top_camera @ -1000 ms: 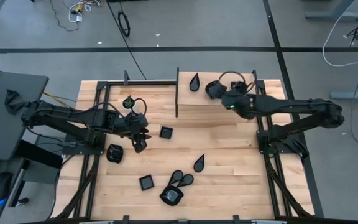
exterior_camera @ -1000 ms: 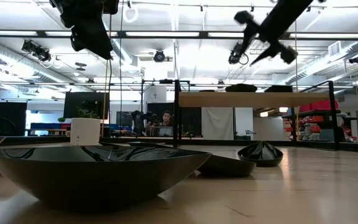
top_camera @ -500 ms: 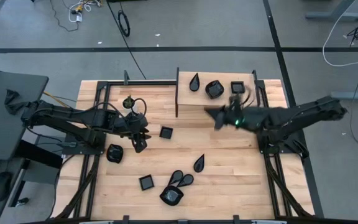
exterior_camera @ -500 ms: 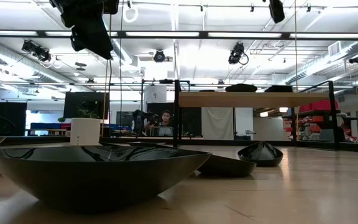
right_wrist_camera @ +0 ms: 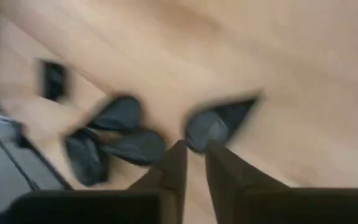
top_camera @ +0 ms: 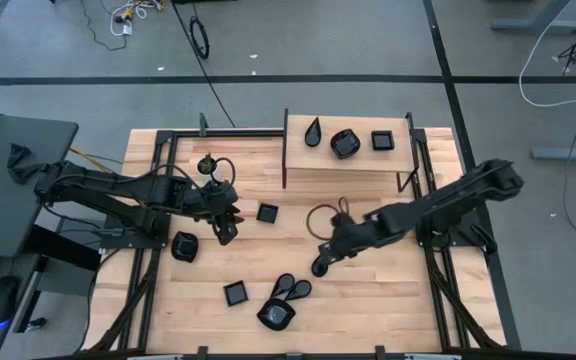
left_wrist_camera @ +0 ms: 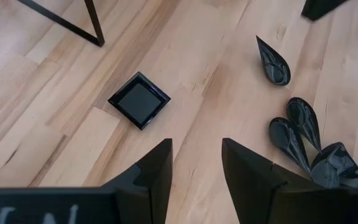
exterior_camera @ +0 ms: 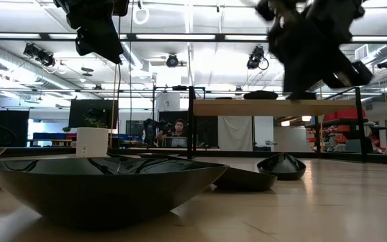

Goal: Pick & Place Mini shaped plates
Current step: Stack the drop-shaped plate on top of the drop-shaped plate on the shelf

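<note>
A lone teardrop plate (top_camera: 320,264) lies on the bare wooden table (top_camera: 388,300) right of centre, its long axis running from the near left to the far right, tip toward the far right. The right gripper (top_camera: 324,259) is moving well above it, the arm stretched leftward from its base; in the right wrist view the fingers (right_wrist_camera: 173,163) are seen narrowly parted, the plate's rounded end just beyond the tips, and no contact can be confirmed. Near left of it, two overlapping teardrop plates (top_camera: 292,288) and a rounded plate (top_camera: 276,316) are grouped. Three plates (top_camera: 346,141) are set on the raised shelf (top_camera: 348,160) at the far side. The left gripper (top_camera: 224,228) is held left of centre, fingers moderately apart and empty, beside a square plate (top_camera: 267,212). A white plant pot (exterior_camera: 92,142) stands at the far left.
</note>
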Action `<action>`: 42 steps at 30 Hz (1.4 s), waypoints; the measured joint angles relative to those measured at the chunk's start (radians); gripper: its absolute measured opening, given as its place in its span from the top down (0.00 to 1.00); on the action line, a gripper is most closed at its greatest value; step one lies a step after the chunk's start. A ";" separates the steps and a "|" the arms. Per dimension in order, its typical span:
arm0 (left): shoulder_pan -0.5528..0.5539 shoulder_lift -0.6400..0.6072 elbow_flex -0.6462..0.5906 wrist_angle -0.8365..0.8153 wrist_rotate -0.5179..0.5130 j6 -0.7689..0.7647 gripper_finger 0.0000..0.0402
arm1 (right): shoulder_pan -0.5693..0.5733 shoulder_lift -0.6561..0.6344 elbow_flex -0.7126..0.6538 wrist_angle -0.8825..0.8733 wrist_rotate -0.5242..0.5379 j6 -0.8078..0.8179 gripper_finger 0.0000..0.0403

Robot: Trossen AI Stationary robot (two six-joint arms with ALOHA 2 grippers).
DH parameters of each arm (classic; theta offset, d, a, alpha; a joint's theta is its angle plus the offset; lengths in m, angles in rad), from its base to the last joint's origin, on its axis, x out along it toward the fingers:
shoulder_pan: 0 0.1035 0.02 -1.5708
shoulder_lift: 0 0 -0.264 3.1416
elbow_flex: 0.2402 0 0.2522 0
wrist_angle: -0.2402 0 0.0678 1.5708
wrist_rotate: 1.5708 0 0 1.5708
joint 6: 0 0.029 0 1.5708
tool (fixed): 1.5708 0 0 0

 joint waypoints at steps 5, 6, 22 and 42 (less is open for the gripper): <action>0.000 0.000 0.000 0.000 0.000 0.000 0.64 | -0.006 0.128 0.000 0.028 -0.137 0.062 0.69; 0.000 0.000 0.000 0.000 0.000 0.000 0.64 | -0.006 0.151 0.000 0.052 -0.144 0.062 0.66; 0.000 0.000 0.000 0.000 0.000 0.000 0.64 | -0.007 0.262 0.000 0.084 -0.009 0.150 0.79; 0.000 0.000 0.000 0.001 0.000 -0.001 0.64 | -0.097 0.090 0.310 -0.213 0.113 0.025 1.00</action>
